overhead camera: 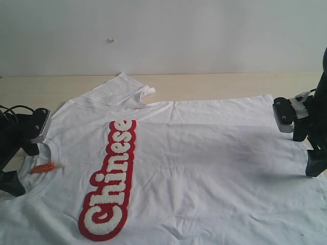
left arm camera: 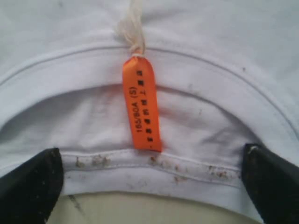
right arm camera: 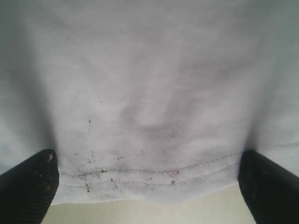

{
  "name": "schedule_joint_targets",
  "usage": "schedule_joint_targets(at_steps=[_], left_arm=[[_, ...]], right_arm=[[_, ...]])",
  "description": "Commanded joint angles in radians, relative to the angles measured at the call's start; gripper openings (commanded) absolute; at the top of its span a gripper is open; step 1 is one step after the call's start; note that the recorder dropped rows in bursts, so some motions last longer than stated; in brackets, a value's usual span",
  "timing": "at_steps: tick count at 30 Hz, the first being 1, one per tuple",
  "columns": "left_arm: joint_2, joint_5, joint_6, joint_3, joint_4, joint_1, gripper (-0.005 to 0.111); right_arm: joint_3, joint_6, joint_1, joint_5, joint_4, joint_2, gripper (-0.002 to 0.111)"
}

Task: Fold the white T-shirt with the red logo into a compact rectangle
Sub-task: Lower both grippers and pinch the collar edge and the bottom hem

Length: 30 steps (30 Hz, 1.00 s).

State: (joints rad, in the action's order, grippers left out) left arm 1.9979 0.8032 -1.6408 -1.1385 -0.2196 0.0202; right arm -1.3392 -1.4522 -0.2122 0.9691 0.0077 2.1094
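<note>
The white T-shirt [overhead camera: 204, 163] lies spread flat on the table, collar at the left and hem at the right. The red logo [overhead camera: 112, 178] with white "Chinese" letters runs across its chest. My left gripper [overhead camera: 20, 166] hovers at the collar, open, its fingers [left arm camera: 28, 186] straddling the ribbed collar edge [left arm camera: 154, 170] just below the orange neck tag [left arm camera: 141, 102]. My right gripper [overhead camera: 309, 150] stands open at the shirt's hem. The stitched hem edge [right arm camera: 149, 179] lies between its black fingers [right arm camera: 268, 186], and nothing is pinched.
The light wooden table [overhead camera: 214, 84] shows beyond the shirt, up to a white wall. One sleeve [overhead camera: 122, 87] lies rumpled at the far side. The shirt's near part runs out of the exterior view. Small dark specks dot the collar and hem.
</note>
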Motion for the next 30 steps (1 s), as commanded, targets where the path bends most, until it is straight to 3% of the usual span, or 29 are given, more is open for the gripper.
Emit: schedule_joint_targets(at_steps=[1, 24, 27, 30], left_arm=[[0.003, 0.003, 0.003, -0.004, 0.001, -0.001, 0.105], [0.003, -0.003, 0.007, -0.004, 0.001, -0.001, 0.105], [0.003, -0.003, 0.007, -0.004, 0.001, -0.001, 0.105], [0.003, -0.003, 0.007, -0.004, 0.001, -0.001, 0.105]], right_arm=[[0.007, -0.019, -0.003, 0.05, 0.011, 0.016, 0.105], [0.007, 0.079, -0.003, 0.025, -0.041, 0.019, 0.104], [0.007, 0.094, -0.003, 0.035, -0.025, 0.021, 0.094], [0.007, 0.077, -0.003, 0.074, -0.025, 0.021, 0.072]])
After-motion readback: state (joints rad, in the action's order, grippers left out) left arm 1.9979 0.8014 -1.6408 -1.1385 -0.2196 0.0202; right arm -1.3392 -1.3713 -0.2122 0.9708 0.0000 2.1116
